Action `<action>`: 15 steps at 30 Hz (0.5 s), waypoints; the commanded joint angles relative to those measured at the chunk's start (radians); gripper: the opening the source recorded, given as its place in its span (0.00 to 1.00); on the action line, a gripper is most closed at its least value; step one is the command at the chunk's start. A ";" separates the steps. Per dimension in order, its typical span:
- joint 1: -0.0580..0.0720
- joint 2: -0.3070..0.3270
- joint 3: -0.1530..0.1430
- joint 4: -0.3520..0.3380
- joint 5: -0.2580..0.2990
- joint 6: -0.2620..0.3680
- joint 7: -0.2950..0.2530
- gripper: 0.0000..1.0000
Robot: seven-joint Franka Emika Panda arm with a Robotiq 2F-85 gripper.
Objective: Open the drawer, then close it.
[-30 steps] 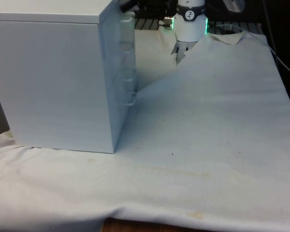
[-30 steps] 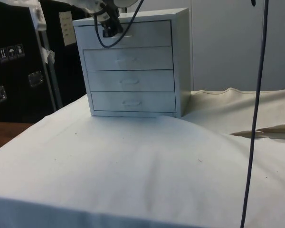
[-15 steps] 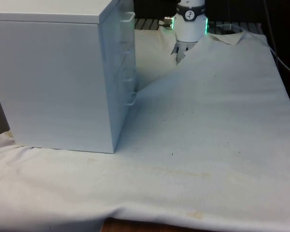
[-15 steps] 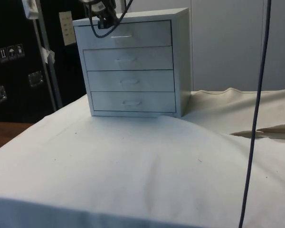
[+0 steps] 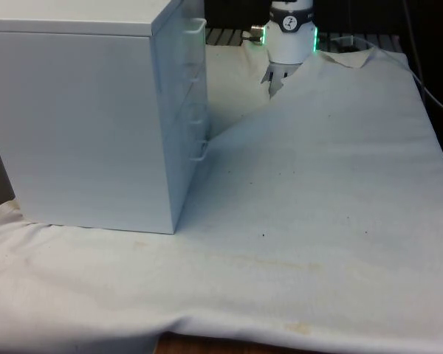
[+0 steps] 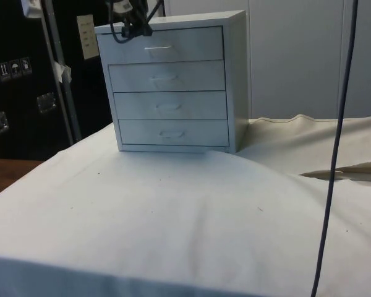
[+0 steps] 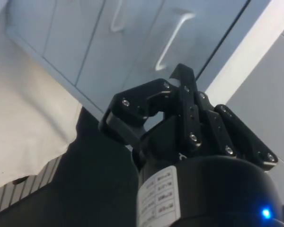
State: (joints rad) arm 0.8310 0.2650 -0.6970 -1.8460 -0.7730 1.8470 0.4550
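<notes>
Since a second ago the gripper (image 6: 130,23) has pulled up and away from the top drawer (image 6: 164,45), now shut flush | front view: plain white chest of drawers (image 5: 81,125) on creased white cloth (image 5: 317,192), no readable writing | side view: four flat fronts, thin curved handles | wrist view: black fingers (image 7: 182,80) pinched together, holding nothing.

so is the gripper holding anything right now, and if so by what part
Nothing is held. The gripper is up by the top corner of the chest of drawers, away from the top drawer's handle, with nothing between its shut fingers.
</notes>
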 commanded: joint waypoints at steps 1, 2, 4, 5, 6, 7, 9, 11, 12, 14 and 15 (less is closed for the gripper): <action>0.000 -0.009 0.005 -0.003 0.017 0.005 0.003 0.00; 0.000 -0.010 0.008 -0.003 0.021 0.006 0.006 0.00; 0.000 -0.011 0.012 -0.003 0.032 0.008 0.010 0.00; 0.000 -0.012 0.015 -0.002 0.037 0.009 0.012 0.00; 0.000 -0.013 0.017 -0.002 0.042 0.010 0.014 0.00; 0.000 -0.006 0.014 0.000 0.030 0.004 0.014 0.00; 0.000 -0.014 0.022 -0.001 0.052 0.012 0.019 0.00; 0.000 -0.015 0.028 0.000 0.068 0.015 0.025 0.00; 0.000 -0.015 0.030 0.001 0.074 0.016 0.026 0.00; 0.000 -0.016 0.034 0.002 0.084 0.018 0.030 0.00; 0.000 -0.008 0.031 0.006 0.075 0.011 0.029 0.00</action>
State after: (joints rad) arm 0.8310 0.2560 -0.6640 -1.8390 -0.6930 1.8590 0.4860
